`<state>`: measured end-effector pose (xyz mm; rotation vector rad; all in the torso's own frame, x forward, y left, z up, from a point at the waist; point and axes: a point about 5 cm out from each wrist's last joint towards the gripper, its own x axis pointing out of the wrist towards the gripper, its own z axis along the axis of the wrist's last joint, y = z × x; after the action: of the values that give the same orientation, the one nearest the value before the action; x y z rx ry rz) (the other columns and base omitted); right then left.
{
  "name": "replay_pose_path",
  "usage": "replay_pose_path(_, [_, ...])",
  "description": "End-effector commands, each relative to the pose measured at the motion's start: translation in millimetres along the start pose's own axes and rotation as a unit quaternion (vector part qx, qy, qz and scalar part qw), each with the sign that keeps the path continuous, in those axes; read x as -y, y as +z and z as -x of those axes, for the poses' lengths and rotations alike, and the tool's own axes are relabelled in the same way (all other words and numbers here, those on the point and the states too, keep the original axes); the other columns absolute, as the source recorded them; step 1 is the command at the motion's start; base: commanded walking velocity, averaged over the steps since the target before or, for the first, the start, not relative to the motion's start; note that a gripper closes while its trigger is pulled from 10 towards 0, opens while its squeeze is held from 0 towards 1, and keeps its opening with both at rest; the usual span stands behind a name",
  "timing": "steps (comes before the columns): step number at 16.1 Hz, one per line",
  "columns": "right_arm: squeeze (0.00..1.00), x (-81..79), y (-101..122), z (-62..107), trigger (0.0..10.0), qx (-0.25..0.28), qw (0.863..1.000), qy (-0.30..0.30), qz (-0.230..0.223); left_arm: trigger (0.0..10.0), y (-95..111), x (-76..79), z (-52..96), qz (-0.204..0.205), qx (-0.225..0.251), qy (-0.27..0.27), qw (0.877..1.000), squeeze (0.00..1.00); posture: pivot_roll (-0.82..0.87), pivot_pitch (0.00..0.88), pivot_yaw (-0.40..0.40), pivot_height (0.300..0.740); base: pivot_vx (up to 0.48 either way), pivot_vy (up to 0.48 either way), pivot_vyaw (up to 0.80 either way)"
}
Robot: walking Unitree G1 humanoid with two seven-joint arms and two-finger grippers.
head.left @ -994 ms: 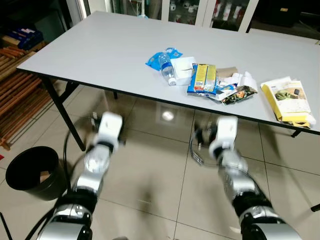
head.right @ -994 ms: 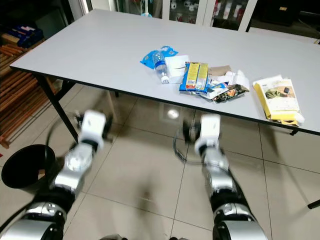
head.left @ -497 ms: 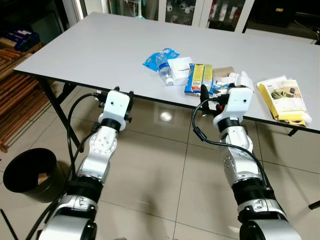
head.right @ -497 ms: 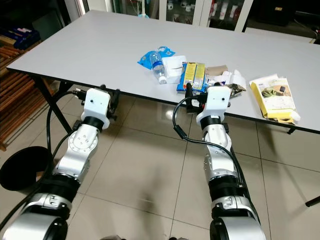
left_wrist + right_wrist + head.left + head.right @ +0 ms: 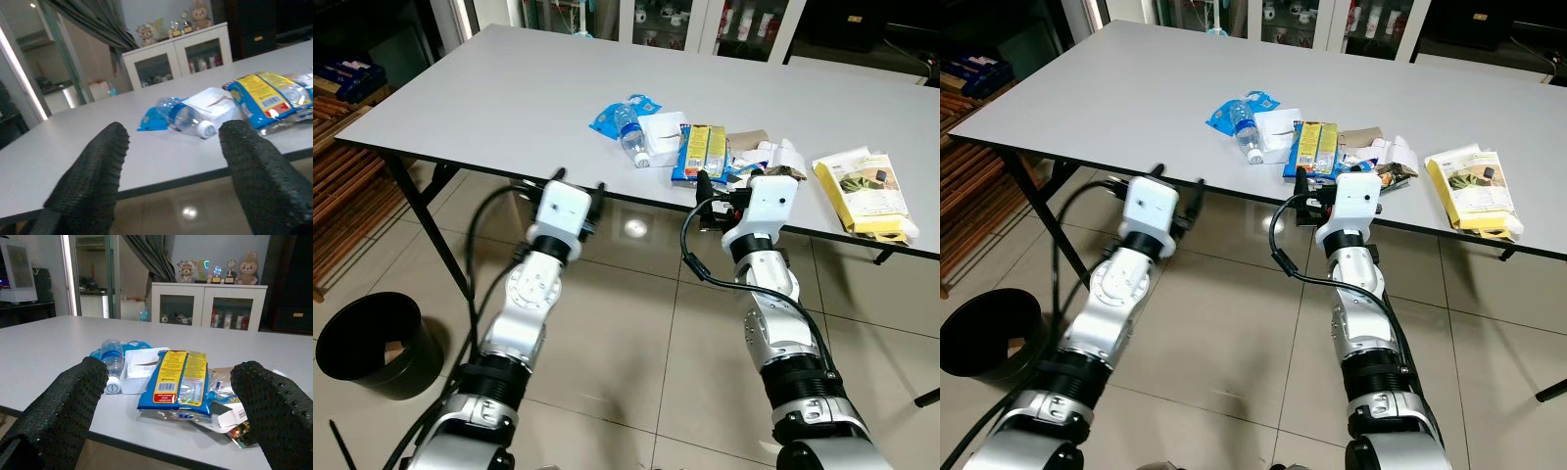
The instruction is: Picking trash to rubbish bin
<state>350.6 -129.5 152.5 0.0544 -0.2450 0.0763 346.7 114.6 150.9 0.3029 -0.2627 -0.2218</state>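
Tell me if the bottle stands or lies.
Lying. The bottle is on its side on the table, cap toward the near edge.

Pale grey counter [image 5: 489, 88] on black legs, glossy tiled floor [image 5: 626, 343] below me.
I'm looking past it at a white glass-door cabinet [image 5: 208, 306] topped with plush toys [image 5: 248, 269] and trophies, grey curtains [image 5: 151, 257] beside it, and wooden slats [image 5: 347, 186] stacked off to my left; a ceiling light glints on the tiles.
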Motion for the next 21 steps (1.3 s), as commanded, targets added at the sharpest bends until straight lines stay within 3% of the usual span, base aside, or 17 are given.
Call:
replay_pose_path(1, [1.00, 0.6, 3, -0.5, 10.0, 0.004, 1.000, -0.003, 0.000, 10.0, 3, 1.9, -1.0, -0.003, 0.003, -0.008, 1.000, 1.00, 0.01, 0.036, -0.052, 0.740, 0.000, 0.000, 0.00])
replay_pose_path(10, [1.00, -1.0, 0, 1.4, 10.0, -0.007, 1.000, 0.001, 0.002, 10.0, 3, 7.8, 1.0, 0.003, -0.009, -0.035, 0.999, 1.00, 0.01, 0.030, -0.057, 0.740, 0.000, 0.000, 0.00])
replay_pose_path(11, [1.00, 0.4, -1, 1.1, 10.0, -0.015, 1.000, -0.007, 0.005, 10.0, 3, 7.8, 0.7, -0.003, -0.012, -0.033, 0.999, 0.19, 0.01, 0.027, -0.057, 0.740, 0.000, 0.000, 0.00])
replay_pose_path(12, [0.00, 3.2, -4, 0.8, 10.0, -0.025, 0.999, -0.019, 0.004, 10.0, 2, 8.0, 0.6, -0.007, -0.017, -0.031, 0.999, 0.00, 0.01, 0.024, -0.057, 0.740, 0.000, 0.000, 0.00])
replay_pose_path(18, [0.00, 9.5, -10, 0.5, 10.0, -0.048, 0.998, -0.040, 0.004, 10.0, 0, 8.3, 2.1, 0.026, -0.022, -0.028, 0.999, 0.00, 0.01, 0.002, -0.061, 0.740, 0.000, 0.000, 0.00])
replay_pose_path(21, [0.00, 25.9, -8, 0.3, 10.0, -0.047, 0.997, -0.067, 0.012, 10.0, -1, 7.6, 3.4, 0.028, -0.023, -0.030, 0.999, 0.00, 0.01, 0.000, -0.057, 0.740, 0.000, 0.000, 0.00])
